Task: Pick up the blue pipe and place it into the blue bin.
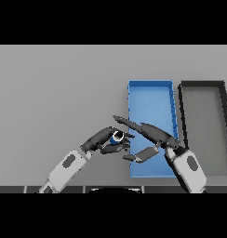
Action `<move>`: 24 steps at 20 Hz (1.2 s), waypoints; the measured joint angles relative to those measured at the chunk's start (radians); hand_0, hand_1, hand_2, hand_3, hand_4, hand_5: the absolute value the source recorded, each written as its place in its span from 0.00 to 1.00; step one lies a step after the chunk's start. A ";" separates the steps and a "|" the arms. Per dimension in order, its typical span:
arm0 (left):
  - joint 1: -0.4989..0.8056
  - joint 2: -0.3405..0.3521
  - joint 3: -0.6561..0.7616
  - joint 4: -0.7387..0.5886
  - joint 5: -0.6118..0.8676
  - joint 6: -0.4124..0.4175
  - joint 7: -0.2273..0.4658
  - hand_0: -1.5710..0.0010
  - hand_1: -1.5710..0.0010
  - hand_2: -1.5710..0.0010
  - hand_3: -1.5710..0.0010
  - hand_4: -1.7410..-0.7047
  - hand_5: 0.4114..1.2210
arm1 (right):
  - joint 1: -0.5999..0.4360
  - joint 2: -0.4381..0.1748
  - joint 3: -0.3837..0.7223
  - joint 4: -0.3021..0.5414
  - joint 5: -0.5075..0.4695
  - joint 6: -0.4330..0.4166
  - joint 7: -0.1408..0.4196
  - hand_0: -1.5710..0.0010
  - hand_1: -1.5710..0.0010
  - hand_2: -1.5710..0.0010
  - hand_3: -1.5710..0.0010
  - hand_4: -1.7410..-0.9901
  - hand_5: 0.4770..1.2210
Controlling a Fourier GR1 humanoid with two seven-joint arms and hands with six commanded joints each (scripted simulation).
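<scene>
Blue pipe (116,137): short stub, seen end-on, dark bore with a pale rim facing me. It sits in my left hand (104,141), fingers and thumb curled round it, just left of the blue bin's (150,83) left wall and near the bin's front end. I can't tell whether it's clear of the surface (55,93) or resting on it.

Handling, my guess: rigid, light, smooth-walled, so likely to roll or slip if the pinch loosens. Not fragile. It's short enough that there's little length to hold; best taken across the round body at mid-length, with the thumb opposing the fingers, which is roughly what the left hand has now. The open end offers nothing to grab.

My right hand (150,135) reaches in from the lower right over the front part of the blue bin, fingers stretched out straight towards the pipe and thumb spread, holding nothing. Its long fingertips end just above the left hand, very close; I can't tell whether they touch.

The blue bin is an open rectangular tray running away from me, nothing visible inside. Just right of it, side by side, stands a black bin (203,84) of similar shape with a grey floor.

The pipe is still outside the bin.
</scene>
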 measured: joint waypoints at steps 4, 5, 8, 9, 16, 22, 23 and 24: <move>0.017 -0.001 -0.013 -0.006 -0.002 -0.011 -0.004 0.00 0.00 0.00 0.02 0.00 1.00 | -0.098 0.057 0.046 0.055 0.011 0.008 0.042 1.00 1.00 1.00 1.00 0.70 0.05; 0.016 0.006 -0.012 -0.007 -0.017 -0.006 -0.008 0.00 0.00 0.00 0.02 0.00 1.00 | -0.118 0.067 0.042 0.084 0.009 0.012 0.045 1.00 1.00 1.00 1.00 0.70 0.04; 0.020 0.004 -0.011 -0.015 0.001 -0.021 0.006 0.11 0.16 0.16 0.18 0.00 1.00 | -0.181 0.099 0.053 0.126 0.000 0.026 0.051 0.88 0.86 0.85 0.90 0.59 0.04; 0.011 0.020 -0.010 -0.011 -0.035 -0.012 -0.001 0.25 0.31 0.32 0.34 0.06 1.00 | -0.200 0.107 0.057 0.143 -0.005 0.035 0.057 0.78 0.76 0.76 0.81 0.54 0.04; 0.015 0.003 -0.001 -0.007 -0.090 -0.031 0.129 0.21 0.23 0.29 0.26 0.08 1.00 | -0.241 0.135 0.098 0.214 -0.095 0.062 0.015 0.18 0.18 0.17 0.25 0.33 0.47; 0.036 -0.047 0.049 -0.001 -0.059 -0.074 0.083 0.05 0.06 0.11 0.07 0.02 1.00 | -0.259 0.079 0.160 0.192 -0.033 0.013 -0.152 0.05 0.05 0.05 0.07 0.37 0.86; 0.043 -0.049 0.054 -0.001 -0.063 -0.082 0.078 0.04 0.05 0.11 0.05 0.02 1.00 | -0.255 0.070 0.177 0.189 -0.045 -0.001 -0.157 0.04 0.04 0.04 0.05 0.36 0.89; 0.052 -0.047 0.057 -0.013 -0.063 -0.083 0.095 0.03 0.04 0.12 0.04 0.01 1.00 | -0.255 0.054 0.176 0.196 -0.067 -0.011 -0.179 0.03 0.03 0.03 0.04 0.35 0.91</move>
